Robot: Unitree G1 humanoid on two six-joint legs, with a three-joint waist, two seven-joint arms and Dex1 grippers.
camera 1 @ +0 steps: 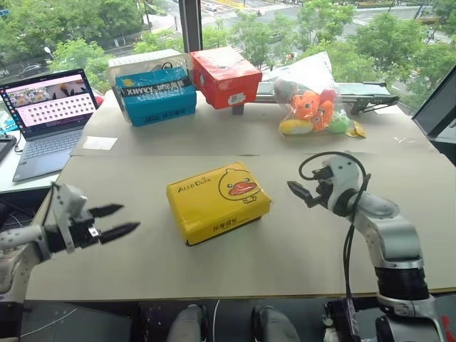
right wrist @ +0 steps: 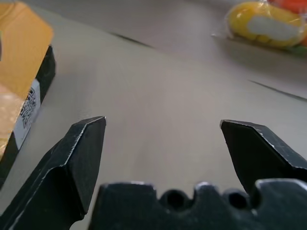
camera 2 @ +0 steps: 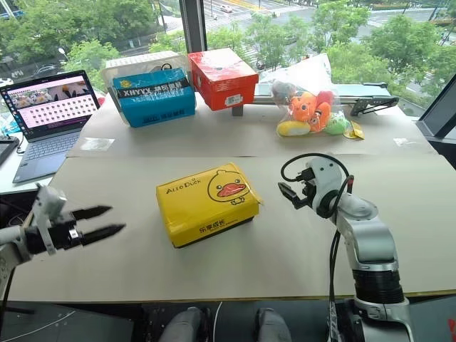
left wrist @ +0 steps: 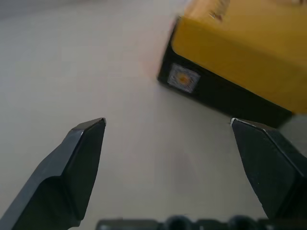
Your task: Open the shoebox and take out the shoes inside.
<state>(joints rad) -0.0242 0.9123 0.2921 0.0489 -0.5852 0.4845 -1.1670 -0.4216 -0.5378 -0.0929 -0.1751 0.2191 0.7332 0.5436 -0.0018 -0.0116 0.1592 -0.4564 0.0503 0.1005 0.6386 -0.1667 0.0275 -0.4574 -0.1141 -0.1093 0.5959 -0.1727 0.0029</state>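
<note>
While its yellow lid lies shut, the shoebox (camera 1: pixel 218 201) sits mid-desk (camera 1: pixel 299 249) between 2 spread, empty hands: the left hand (camera 1: pixel 116 221) near its left side, the right hand (camera 1: pixel 300 191) near its right, neither touching. At the back stand a closed blue box (camera 1: pixel 157 96) and red box (camera 1: pixel 226 76); a clear bag (camera 1: pixel 313 105) holds plush toys.
</note>
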